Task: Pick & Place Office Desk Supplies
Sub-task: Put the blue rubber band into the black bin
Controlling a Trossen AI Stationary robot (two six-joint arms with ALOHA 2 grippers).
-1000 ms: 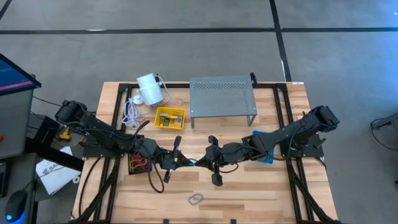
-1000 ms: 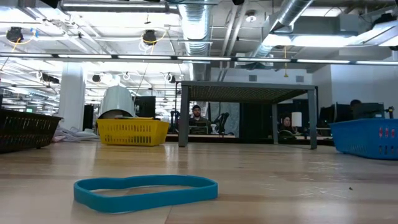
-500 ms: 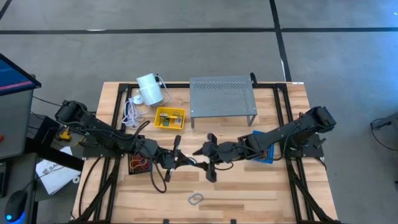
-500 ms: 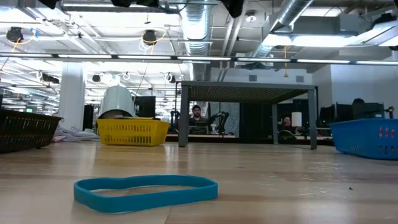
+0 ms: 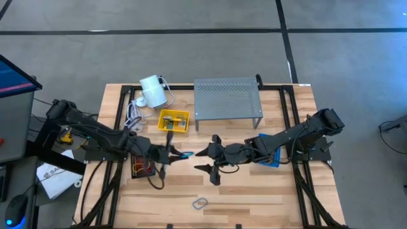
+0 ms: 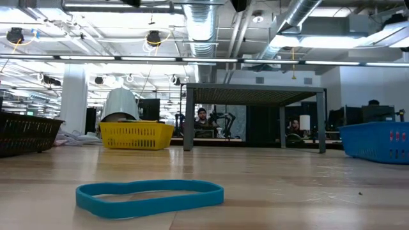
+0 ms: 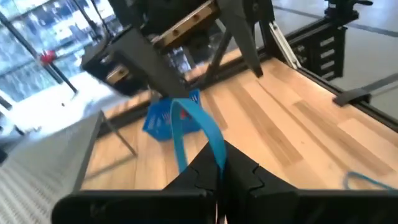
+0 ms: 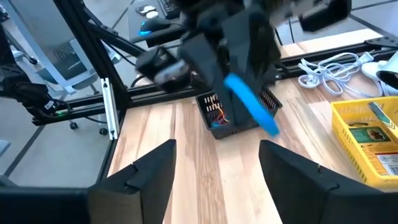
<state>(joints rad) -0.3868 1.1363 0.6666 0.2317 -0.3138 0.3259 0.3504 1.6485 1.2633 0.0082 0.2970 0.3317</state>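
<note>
Your left gripper (image 5: 170, 154) sits left of counter centre with its jaws pressed together on a blue rubber band (image 7: 198, 129); the loop stands free beyond the fingertips and points toward 3 o'clock. Your right gripper (image 5: 205, 160) faces it from 3 o'clock with jaws spread and nothing between them.

Risks from this position:

- The pinch covers only a short stretch of the loop. A quick swing can probably pull the band out, and it drops to the counter (image 5: 254, 191).
- The two grippers are near each other. Moving either one toward the other risks a collision or snags the loop on the spread jaws.
- The black basket (image 8: 239, 111) lies at about 9 o'clock from the left gripper, just beside it. A release short of its rim leaves the band outside.

A second blue band (image 6: 149, 195) lies loose at 6 o'clock, well apart from both grippers.
</note>
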